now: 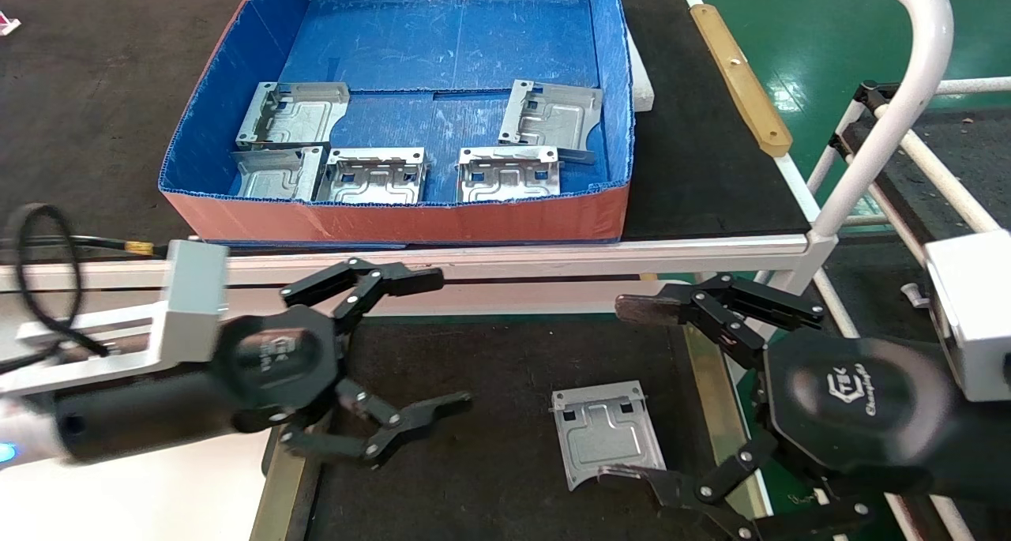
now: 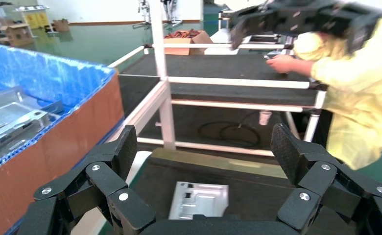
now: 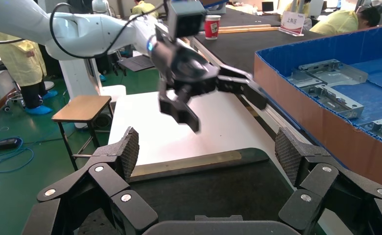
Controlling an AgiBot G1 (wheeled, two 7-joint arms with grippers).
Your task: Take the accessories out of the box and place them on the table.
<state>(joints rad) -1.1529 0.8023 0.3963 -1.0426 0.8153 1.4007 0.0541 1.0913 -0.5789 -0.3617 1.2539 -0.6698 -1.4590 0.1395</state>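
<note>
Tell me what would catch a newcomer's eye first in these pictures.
Probably the box, blue inside and orange-red outside, on the bench ahead, with five shiny plates lying near its front wall. Next, the single plate flat on the table's black mat below it. The left gripper and right gripper hang open over that mat, the right one beside the lone plate.

Five plates (image 1: pixel 371 174) in box (image 1: pixel 395 217), one (image 1: pixel 604 430) on table (image 1: pixel 490 446)
</note>
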